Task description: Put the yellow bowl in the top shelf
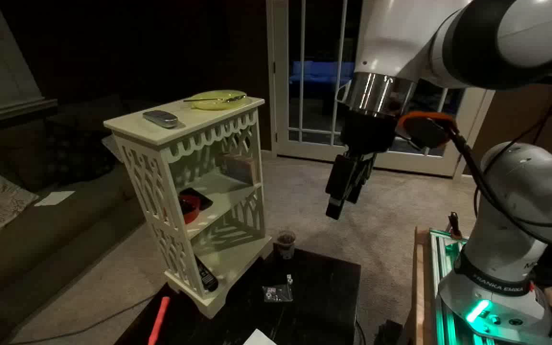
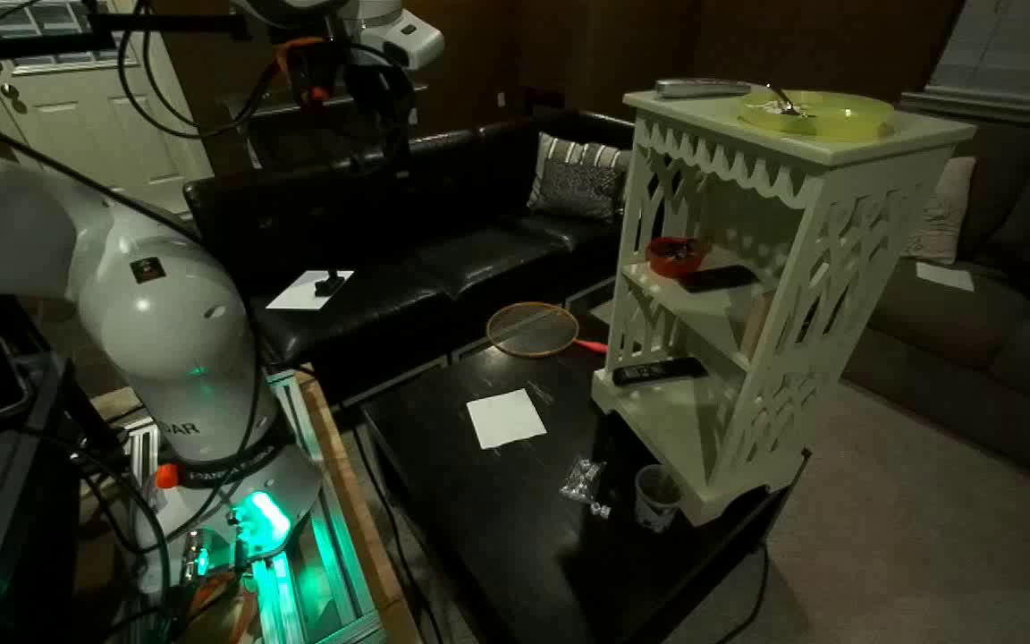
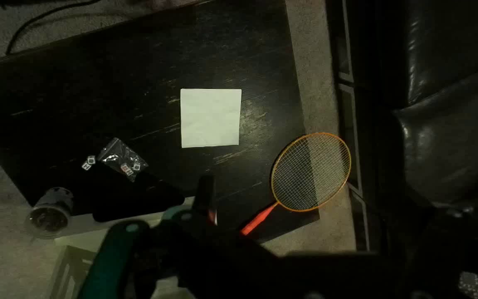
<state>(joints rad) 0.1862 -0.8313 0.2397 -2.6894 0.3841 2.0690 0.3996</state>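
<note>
Utensil (image 1: 216,99) crosses yellow bowl (image 1: 219,94); rack side (image 2: 812,344) partly hides top shelf (image 2: 698,313).

The yellow bowl (image 2: 848,116) looks like glossy plastic, the top shelf (image 1: 225,192) smooth painted wood, the black sofa (image 2: 488,255) shiny leather.
</note>
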